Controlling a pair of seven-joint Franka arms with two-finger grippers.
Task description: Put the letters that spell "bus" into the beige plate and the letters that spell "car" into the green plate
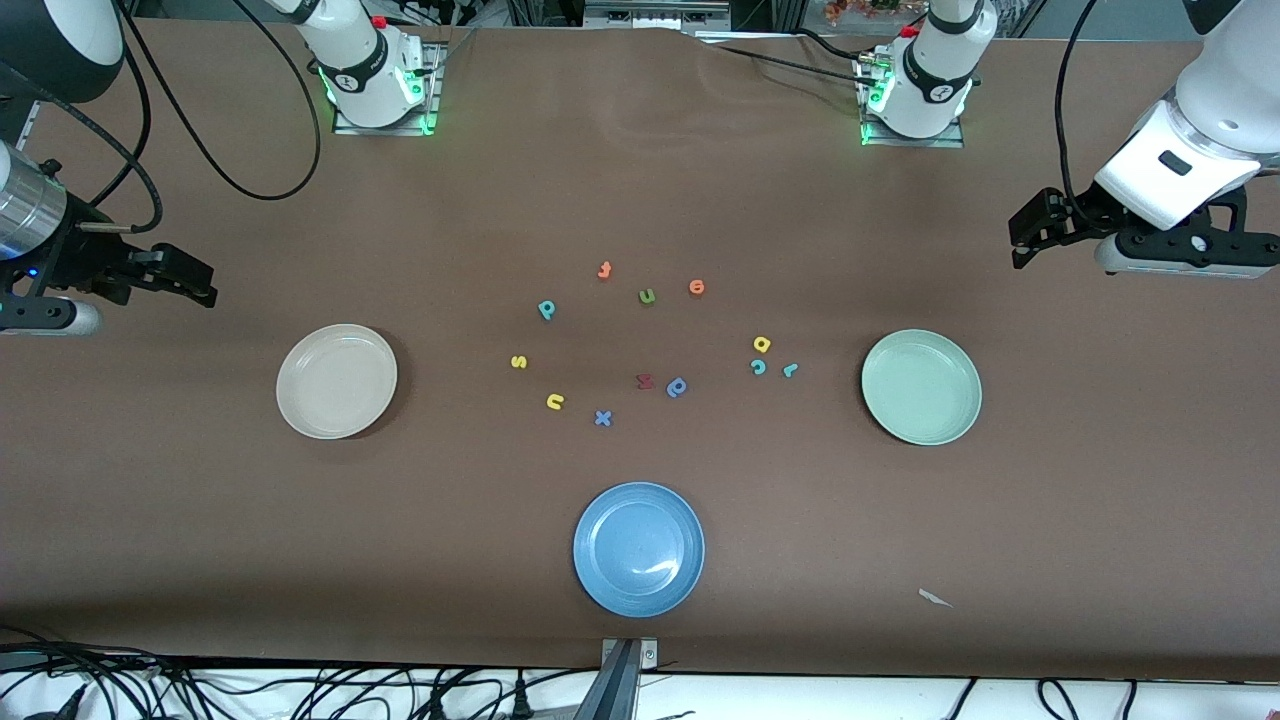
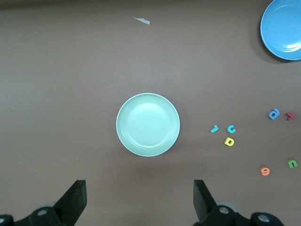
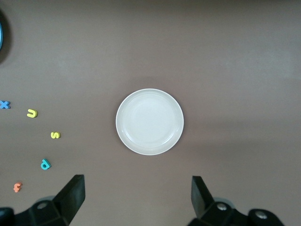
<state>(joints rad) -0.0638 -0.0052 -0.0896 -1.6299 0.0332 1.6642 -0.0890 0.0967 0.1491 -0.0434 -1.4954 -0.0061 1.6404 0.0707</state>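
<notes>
The beige plate [image 1: 336, 381] [image 3: 149, 122] lies toward the right arm's end of the table, and the green plate [image 1: 921, 387] [image 2: 148, 125] toward the left arm's end. Both plates hold nothing. Between them lie the teal b [image 1: 547, 309] [image 3: 45, 164], yellow s [image 1: 518, 362] [image 3: 55, 135] and yellow u [image 1: 555, 401] [image 3: 31, 113]. Closer to the green plate sit the yellow a [image 1: 761, 344] [image 2: 229, 141], teal c [image 1: 758, 367] [image 2: 231, 128] and teal r [image 1: 790, 370] [image 2: 214, 129]. My left gripper [image 1: 1030, 232] [image 2: 139, 197] hangs open high beside the green plate. My right gripper [image 1: 195, 280] [image 3: 138, 195] hangs open high beside the beige plate.
A blue plate [image 1: 639, 549] lies nearest the front camera. Other letters are scattered mid-table: orange t [image 1: 604, 270], green u [image 1: 647, 296], orange e [image 1: 697, 287], red m [image 1: 645, 381], darker blue b [image 1: 677, 387], blue x [image 1: 602, 418]. A paper scrap [image 1: 934, 598] lies near the front edge.
</notes>
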